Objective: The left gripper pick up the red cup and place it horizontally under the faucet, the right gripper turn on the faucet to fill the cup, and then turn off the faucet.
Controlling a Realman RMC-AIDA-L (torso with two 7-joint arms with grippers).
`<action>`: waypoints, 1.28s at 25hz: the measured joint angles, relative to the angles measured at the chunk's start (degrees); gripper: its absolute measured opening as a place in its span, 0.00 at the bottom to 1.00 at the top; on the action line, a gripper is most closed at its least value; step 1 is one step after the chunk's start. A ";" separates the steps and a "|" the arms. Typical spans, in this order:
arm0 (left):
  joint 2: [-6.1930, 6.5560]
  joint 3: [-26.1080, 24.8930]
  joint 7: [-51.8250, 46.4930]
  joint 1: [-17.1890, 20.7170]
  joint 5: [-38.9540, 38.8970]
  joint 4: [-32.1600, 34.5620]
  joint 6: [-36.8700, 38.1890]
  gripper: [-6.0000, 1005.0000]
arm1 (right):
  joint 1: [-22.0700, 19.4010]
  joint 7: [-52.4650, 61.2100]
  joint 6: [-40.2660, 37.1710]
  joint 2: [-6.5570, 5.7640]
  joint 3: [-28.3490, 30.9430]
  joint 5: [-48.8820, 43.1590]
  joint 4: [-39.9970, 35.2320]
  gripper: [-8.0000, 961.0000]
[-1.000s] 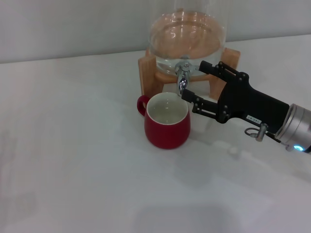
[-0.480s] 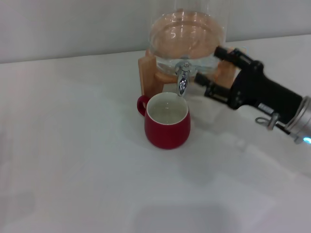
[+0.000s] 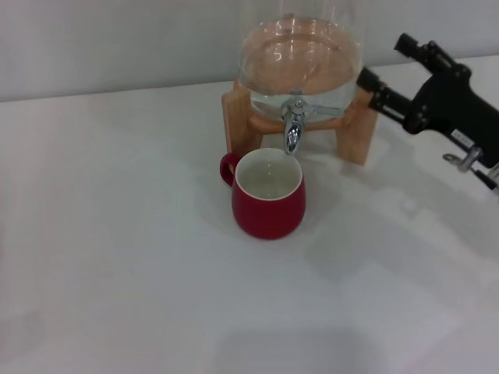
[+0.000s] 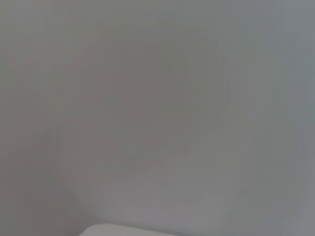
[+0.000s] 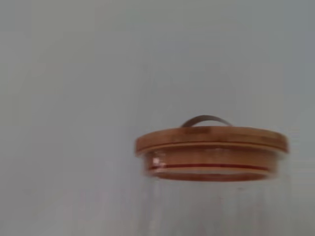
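Observation:
The red cup (image 3: 268,195) stands upright on the white table with its white inside showing, directly below the chrome faucet (image 3: 293,131). The faucet juts from a clear glass dispenser (image 3: 300,58) resting in a wooden stand (image 3: 234,117). My right gripper (image 3: 383,64) is raised to the right of the dispenser, open, with nothing between its black fingers and well clear of the faucet. The left gripper is out of view; its wrist view shows only a blank grey surface. In the right wrist view I see the dispenser's wooden lid (image 5: 211,152).
The white table (image 3: 117,257) stretches out to the left and in front of the cup. A pale wall (image 3: 117,39) rises behind the dispenser.
My right gripper has pulled back from the faucet, moving up and to the right. The cup and the dispenser have stayed where they were.

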 joint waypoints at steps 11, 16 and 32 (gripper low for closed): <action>0.05 -0.06 0.01 1.17 -8.20 1.58 -0.68 0.87 | -0.05 -1.59 1.71 0.32 11.10 0.13 0.50 0.88; 0.04 -0.06 0.01 2.70 -10.81 1.79 -1.66 0.87 | -0.05 -2.45 3.66 0.46 16.47 0.15 0.71 0.88; -0.12 0.18 0.01 4.76 -14.72 3.75 -8.50 0.87 | -0.05 -2.50 4.44 0.48 24.06 1.28 1.56 0.88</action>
